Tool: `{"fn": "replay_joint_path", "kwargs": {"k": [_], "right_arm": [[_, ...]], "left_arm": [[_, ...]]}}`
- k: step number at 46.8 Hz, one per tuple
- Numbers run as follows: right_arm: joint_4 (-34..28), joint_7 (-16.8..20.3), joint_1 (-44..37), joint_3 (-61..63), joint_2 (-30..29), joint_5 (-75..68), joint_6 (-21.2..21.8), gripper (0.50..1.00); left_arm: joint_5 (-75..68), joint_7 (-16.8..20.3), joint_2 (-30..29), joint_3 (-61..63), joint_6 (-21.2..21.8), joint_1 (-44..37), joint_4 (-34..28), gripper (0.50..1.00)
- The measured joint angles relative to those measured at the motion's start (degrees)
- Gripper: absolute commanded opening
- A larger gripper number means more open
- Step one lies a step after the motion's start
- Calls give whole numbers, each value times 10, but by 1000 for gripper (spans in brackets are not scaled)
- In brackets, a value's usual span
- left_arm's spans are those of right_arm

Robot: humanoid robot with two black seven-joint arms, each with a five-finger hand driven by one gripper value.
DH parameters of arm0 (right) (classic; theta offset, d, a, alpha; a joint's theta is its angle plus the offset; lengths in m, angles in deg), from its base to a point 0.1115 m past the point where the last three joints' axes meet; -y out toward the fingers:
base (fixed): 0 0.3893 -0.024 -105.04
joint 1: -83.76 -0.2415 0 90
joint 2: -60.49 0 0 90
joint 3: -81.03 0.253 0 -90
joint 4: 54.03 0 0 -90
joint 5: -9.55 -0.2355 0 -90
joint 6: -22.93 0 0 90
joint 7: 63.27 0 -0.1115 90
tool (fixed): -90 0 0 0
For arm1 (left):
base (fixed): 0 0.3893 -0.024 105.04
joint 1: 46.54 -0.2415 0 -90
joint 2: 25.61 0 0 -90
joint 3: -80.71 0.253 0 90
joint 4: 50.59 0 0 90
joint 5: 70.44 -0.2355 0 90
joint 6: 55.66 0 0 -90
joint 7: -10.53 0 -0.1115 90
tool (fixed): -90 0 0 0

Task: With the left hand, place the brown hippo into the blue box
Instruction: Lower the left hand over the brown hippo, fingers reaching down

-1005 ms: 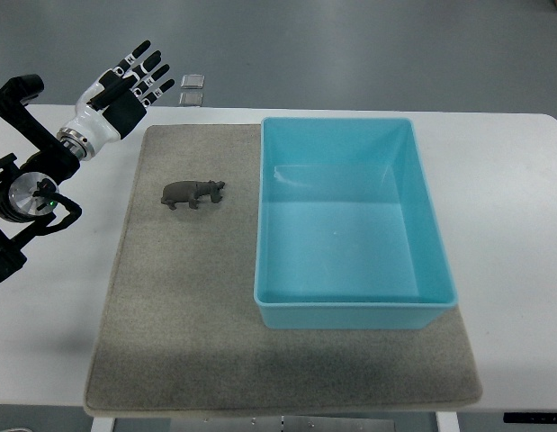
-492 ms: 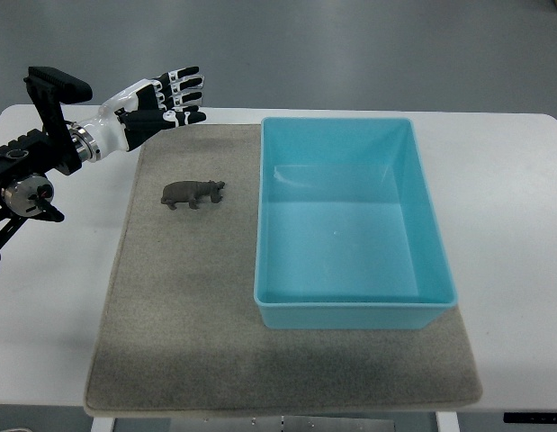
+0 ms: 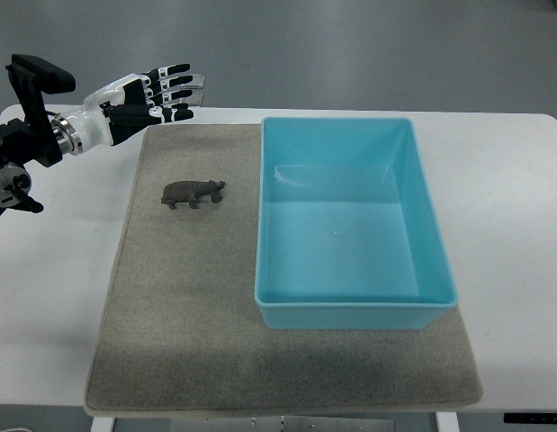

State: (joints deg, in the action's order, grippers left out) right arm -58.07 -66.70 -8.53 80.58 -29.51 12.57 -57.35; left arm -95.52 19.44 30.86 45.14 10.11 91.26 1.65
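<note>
At ten o'clock: left hand point(image 3: 152, 94), fingers spread, holding nothing. Centre-left on grey mat point(image 3: 188, 342): brown hippo point(image 3: 193, 193). Three o'clock of it: blue box point(image 3: 350, 310).

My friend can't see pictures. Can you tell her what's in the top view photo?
A small brown hippo toy stands on a grey mat, just left of an empty blue box, all on a white table. The left robot hand hovers with open fingers beyond the mat's far left corner, not touching the hippo.
</note>
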Motion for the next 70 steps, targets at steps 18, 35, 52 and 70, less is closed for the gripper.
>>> {"fn": "replay_joint_path", "kwargs": {"k": [18, 35, 52, 70], "right_arm": [[0, 0, 0, 0, 0, 0, 0, 936], [0, 0, 0, 0, 0, 0, 0, 936], [0, 0, 0, 0, 0, 0, 0, 936], [0, 0, 0, 0, 0, 0, 0, 936]], "left_arm": [[-263, 2, -29, -1, -2, 10, 60, 973], [-434, 3, -41, 1, -2, 9, 85, 885], [-496, 4, -39, 5, 1, 8, 88, 859], [-533, 19, -51, 7, -6, 8, 104, 902]]}}
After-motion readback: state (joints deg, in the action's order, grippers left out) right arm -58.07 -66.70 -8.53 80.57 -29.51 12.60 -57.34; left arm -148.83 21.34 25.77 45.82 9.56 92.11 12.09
